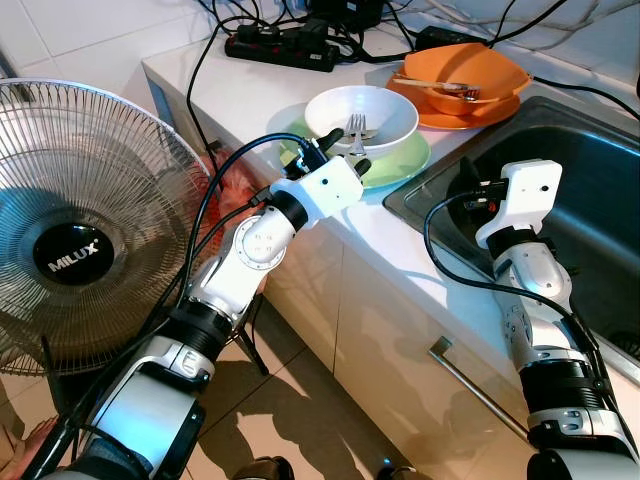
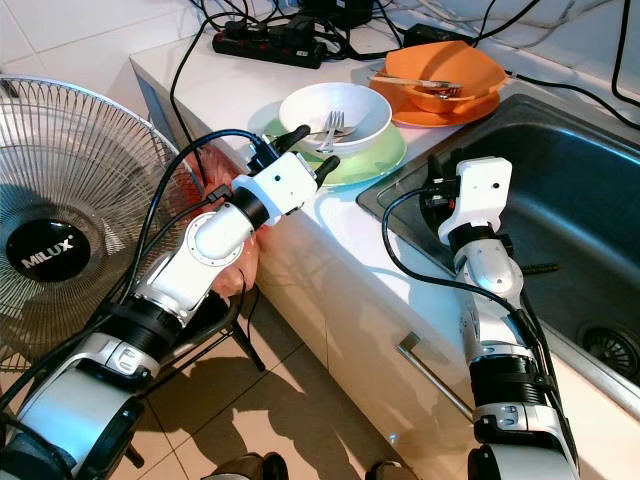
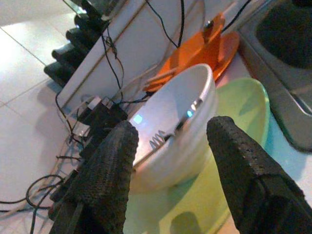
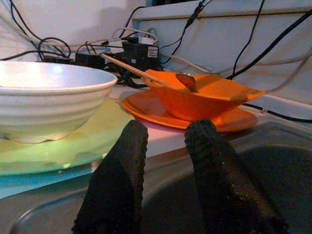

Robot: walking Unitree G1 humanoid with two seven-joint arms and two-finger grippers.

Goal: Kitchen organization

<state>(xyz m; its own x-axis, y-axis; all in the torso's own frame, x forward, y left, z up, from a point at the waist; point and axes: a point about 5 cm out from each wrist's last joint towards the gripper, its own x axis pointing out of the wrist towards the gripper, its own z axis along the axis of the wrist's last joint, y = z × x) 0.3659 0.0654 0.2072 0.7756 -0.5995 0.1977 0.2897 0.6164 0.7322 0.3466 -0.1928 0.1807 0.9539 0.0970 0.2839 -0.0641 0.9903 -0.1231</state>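
1. Two dish stacks sit on the white counter (image 1: 250,95) beside the steel sink (image 1: 590,190): a white bowl (image 1: 375,125) on a green plate (image 1: 400,165), and behind it an orange bowl (image 1: 480,75) on an orange plate (image 1: 470,115).
2. Fork (image 1: 357,128) lies inside the white bowl, tines toward the far side. A spoon (image 1: 440,86) with a wooden handle rests across the orange bowl.
3. Left gripper (image 1: 338,155) hovers at the near rim of the green plate, just short of the white bowl; fingers (image 3: 105,170) spread apart, nothing between them, the bowl framed in the gap in the left wrist view.
4. Right gripper (image 4: 165,170) is over the sink's near-left corner, pointing toward the orange stack; fingers slightly parted, holding nothing.
5. Black power strip (image 1: 280,47) and tangled cables lie along the tiled wall at the back of the counter.
6. Standing fan (image 1: 75,225) marked MILUX stands on the floor to the robot's left, beside the cabinet end.
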